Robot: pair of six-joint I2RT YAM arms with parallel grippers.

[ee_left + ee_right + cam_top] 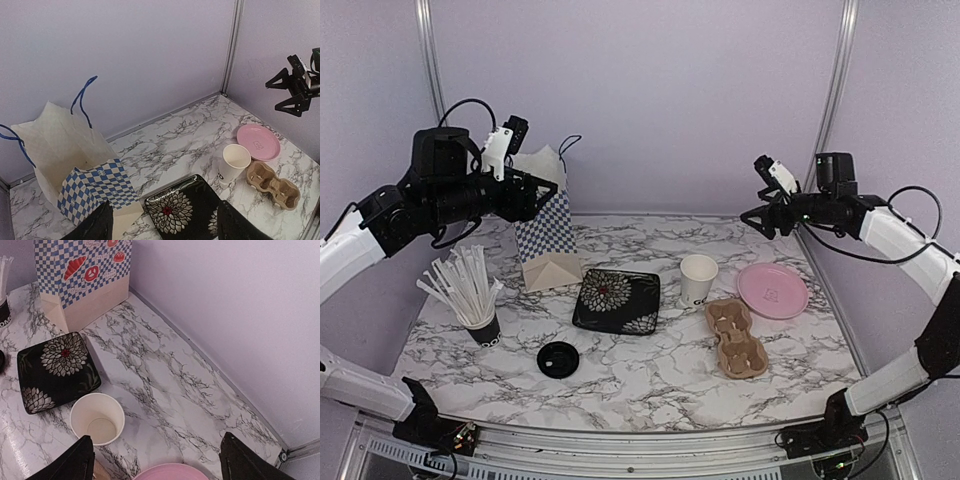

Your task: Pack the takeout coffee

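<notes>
The takeout coffee cup [698, 278] is a white paper cup with black lettering. It stands upright, open and without a lid, between the black floral plate [616, 300] and the pink plate [772, 290]. It also shows in the left wrist view [234, 162] and the right wrist view [97, 417]. Its round black lid [558, 359] lies flat near the front of the table. My left gripper [542, 196] [165, 212] is open and empty, high beside the bag. My right gripper [758, 205] [157, 452] is open and empty, high above the back right of the table.
A blue-checked paper bag [542, 215] [75, 165] [82, 275] stands open at the back left, with a plain tan bottom. A black cup of white straws [480, 325] stands at the left. A brown pulp cup carrier [735, 337] [272, 184] lies right of centre.
</notes>
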